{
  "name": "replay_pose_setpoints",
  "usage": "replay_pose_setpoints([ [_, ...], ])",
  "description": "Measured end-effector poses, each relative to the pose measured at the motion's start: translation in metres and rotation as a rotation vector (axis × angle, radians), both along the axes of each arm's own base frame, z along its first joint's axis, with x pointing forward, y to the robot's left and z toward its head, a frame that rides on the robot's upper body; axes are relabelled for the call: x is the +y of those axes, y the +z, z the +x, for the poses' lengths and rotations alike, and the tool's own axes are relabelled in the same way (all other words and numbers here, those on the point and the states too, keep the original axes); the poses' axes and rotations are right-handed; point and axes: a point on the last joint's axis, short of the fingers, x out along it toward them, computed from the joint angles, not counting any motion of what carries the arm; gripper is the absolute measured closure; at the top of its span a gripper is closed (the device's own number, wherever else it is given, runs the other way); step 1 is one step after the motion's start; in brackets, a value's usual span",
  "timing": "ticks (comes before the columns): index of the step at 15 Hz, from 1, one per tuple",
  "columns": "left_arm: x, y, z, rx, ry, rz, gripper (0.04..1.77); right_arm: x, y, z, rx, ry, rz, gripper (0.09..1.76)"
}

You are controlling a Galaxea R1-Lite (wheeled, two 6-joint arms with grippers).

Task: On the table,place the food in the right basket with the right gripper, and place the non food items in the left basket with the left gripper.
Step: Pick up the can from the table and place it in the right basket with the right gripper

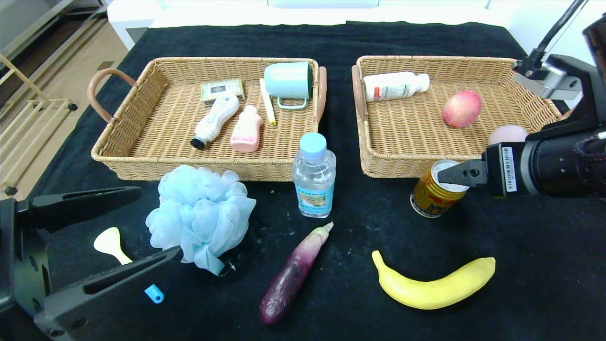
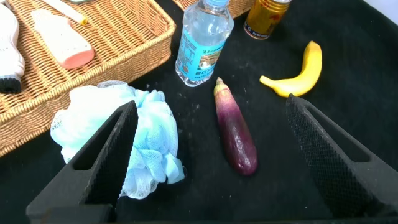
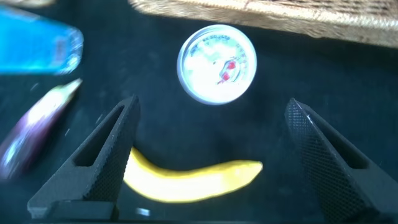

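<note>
The banana (image 1: 435,286) is yellow, the eggplant (image 1: 292,274) purple. The bath pouf (image 1: 201,215) is pale blue, the can (image 1: 433,189) gold.

1. a black cloth (image 1: 341,42) covers the table from edge to edge.
2. beyond its far edge stands a white surface (image 1: 142,16), like a counter or cabinet top.
3. to the left lies a light wooden floor (image 1: 71,71).
4. a pale wooden rack (image 1: 28,118) with slats stands on that floor, beside the table.
5. the light is bright and even.
</note>
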Motion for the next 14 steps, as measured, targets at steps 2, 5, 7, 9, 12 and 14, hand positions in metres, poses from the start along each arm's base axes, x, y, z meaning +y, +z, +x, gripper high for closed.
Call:
replay_pose_setpoints([
  [2, 0.000, 0.000, 0.000, 0.001, 0.001, 0.000, 0.09, 0.006, -0.006, 0.008, 0.014, -0.032, -0.007, 0.15],
  [5, 0.000, 0.000, 0.001, 0.002, 0.000, 0.001, 0.09, 0.013, -0.014, 0.019, 0.037, -0.038, -0.025, 0.15],
  [7, 0.000, 0.000, 0.000, 0.002, 0.000, 0.001, 0.09, 0.016, -0.018, 0.026, 0.048, -0.047, -0.033, 0.15],
  [9, 0.000, 0.000, 0.000, 0.002, 0.000, 0.001, 0.09, 0.018, -0.022, 0.033, 0.059, -0.058, -0.040, 0.15],
  [12, 0.000, -0.001, 0.000, 0.003, 0.000, 0.001, 0.09, 0.021, -0.025, 0.042, 0.075, -0.085, -0.023, 0.15],
  [14, 0.000, -0.001, 0.000, 0.003, 0.000, 0.001, 0.09, 0.024, -0.029, 0.048, 0.085, -0.090, -0.030, 0.14],
])
